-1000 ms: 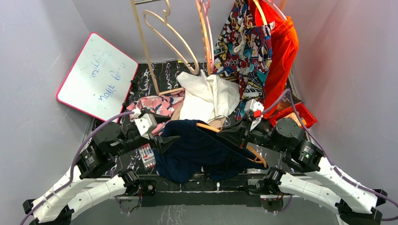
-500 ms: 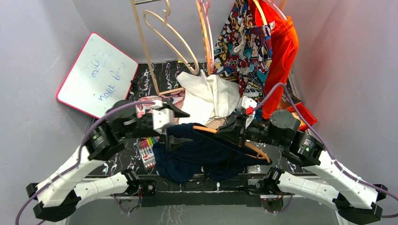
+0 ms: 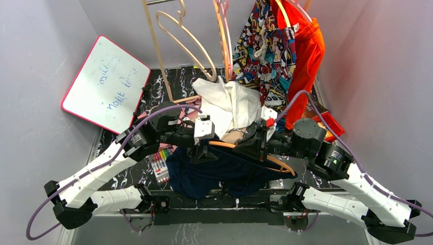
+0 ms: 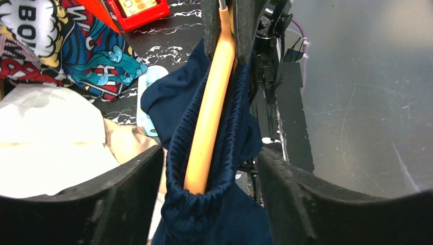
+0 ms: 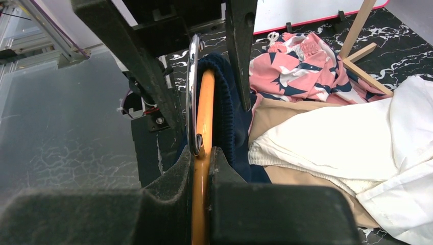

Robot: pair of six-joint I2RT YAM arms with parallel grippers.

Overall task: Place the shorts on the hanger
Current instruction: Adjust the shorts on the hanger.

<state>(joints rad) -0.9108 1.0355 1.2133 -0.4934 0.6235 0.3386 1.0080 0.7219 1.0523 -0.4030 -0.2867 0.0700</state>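
Note:
The orange-tan hanger [image 3: 255,153] lies slanted over the table's near middle, and the navy shorts [image 3: 204,176] hang from it. My right gripper [image 3: 257,144] is shut on the hanger [image 5: 204,102] just below its metal hook [image 5: 191,92]. The shorts' waistband [image 5: 224,97] runs beside the bar. My left gripper [image 3: 203,148] is open at the hanger's left end. In the left wrist view its fingers [image 4: 120,196] stand either side of the waistband [image 4: 219,214], apart from it. The hanger's tip [image 4: 209,117] sits inside that waistband.
A white garment [image 3: 227,104], a tan one and pink patterned shorts [image 5: 301,66] are piled behind. Orange shorts [image 3: 306,56], comic-print shorts [image 3: 263,51], beige hangers [image 3: 178,35] and a pink hanger [image 3: 224,35] hang at the back. A whiteboard [image 3: 104,81] leans left, with markers [image 3: 160,166] near it, and a red box [image 3: 319,125] is at the right.
My left arm has swung right and slightly back, from the shorts' left side to the hanger's left end. The right gripper kept its hold and shifted slightly.

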